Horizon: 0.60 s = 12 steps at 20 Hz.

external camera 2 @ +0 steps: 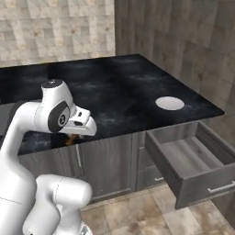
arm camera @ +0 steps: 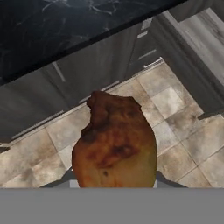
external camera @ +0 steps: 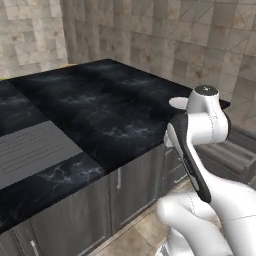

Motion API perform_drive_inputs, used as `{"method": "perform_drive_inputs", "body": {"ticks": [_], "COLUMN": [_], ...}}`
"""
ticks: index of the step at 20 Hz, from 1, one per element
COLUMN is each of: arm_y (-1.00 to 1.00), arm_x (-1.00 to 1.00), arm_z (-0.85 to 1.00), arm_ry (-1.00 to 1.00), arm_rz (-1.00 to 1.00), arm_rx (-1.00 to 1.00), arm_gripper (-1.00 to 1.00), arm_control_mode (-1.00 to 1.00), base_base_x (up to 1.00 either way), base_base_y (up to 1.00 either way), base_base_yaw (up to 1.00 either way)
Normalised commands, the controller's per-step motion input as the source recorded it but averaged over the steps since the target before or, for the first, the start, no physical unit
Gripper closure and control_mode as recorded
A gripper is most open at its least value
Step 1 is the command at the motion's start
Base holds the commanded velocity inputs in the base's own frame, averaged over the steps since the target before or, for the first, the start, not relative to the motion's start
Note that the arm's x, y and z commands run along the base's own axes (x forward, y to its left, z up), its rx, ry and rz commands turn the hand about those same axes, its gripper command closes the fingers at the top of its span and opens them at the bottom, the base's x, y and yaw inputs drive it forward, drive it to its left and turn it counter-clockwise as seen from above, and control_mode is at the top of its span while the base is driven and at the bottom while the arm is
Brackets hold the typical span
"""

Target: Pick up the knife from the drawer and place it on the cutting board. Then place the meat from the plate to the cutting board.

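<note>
Left base view: the arm rises beside the dark marble desk [external camera: 100,105]; the white plate [external camera: 178,103] sits at the desk's far corner, partly behind the arm's top joint, and looks bare. A grey ribbed panel [external camera: 30,150] lies set into the desk well away from the plate. I cannot tell from here how the jaws stand.

Right base view: the plate [external camera 2: 170,103] is bare, near the desk edge just above the drawer [external camera 2: 193,160], which stands pulled out with nothing in the part I can see. A small brown bit pokes out under the wrist, well away from the plate along the desk front; I take it for the meat [external camera 2: 71,139].

Hand view: the meat [arm camera: 114,144], reddish-brown and lumpy, sits right at the gripper [arm camera: 113,181]. The jaws are closed in around it, holding it from both sides, over the tiled floor [arm camera: 175,131] in front of the cabinet doors [arm camera: 78,83].

Step in hand: I'd say the second part, carrying the meat off the plate toward the cutting board.

Next move: lift the meat above the desk, find the board, then lower and let go. I can make out neither board nor knife here.

Writing: none readable.
</note>
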Motion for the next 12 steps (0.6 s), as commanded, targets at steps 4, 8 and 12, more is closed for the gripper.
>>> {"method": "perform_drive_inputs", "body": {"ticks": [4,8,12], "arm_y": [0.0,0.0,0.0], "arm_x": [0.0,0.0,0.0], "arm_z": [0.0,0.0,0.0], "arm_ry": [0.0,0.0,0.0], "arm_rz": [0.0,0.0,0.0], "arm_rx": [0.0,0.0,0.0], "arm_gripper": [1.0,1.0,1.0], "arm_control_mode": [1.0,1.0,1.0], "base_base_x": [-1.0,-1.0,-0.91], "base_base_y": [0.22,0.94,1.0], "base_base_yaw": [-0.35,-0.3,-0.02]}}
